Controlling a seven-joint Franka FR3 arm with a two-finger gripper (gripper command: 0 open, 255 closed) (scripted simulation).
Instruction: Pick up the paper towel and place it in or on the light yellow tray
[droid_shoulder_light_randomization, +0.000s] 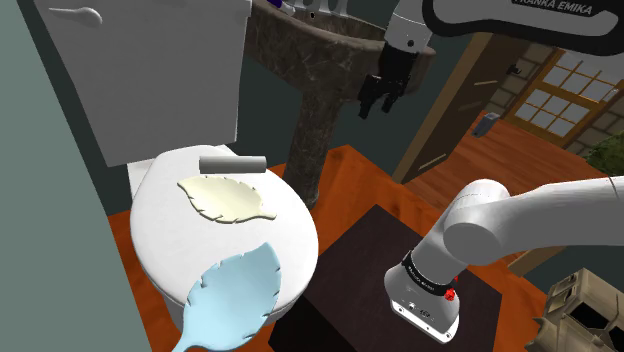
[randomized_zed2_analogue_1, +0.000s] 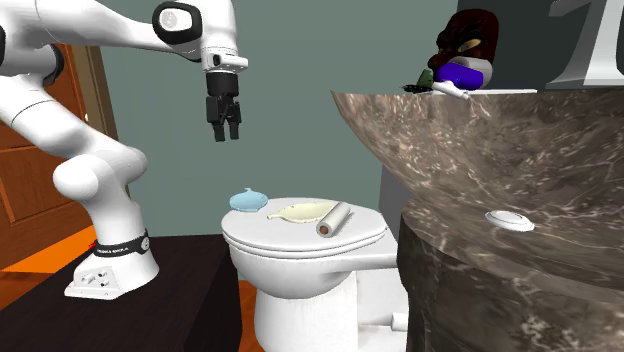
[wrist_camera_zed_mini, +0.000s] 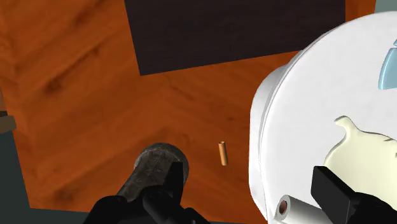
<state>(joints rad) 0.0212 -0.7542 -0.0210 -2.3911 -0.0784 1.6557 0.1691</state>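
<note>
White toilet lid (droid_shoulder_light_randomization: 160, 245) bears grey roll (droid_shoulder_light_randomization: 231, 163), pale-yellow leaf tray (droid_shoulder_light_randomization: 228, 198); orange floor (wrist_camera_zed_mini: 76, 89).

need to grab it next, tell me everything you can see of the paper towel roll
The paper towel roll is a plain grey cylinder with a brownish hollow core showing at one end. It lies on its side on the white toilet lid, between the tank and the pale yellow leaf-shaped tray. Nothing holds it.
</note>
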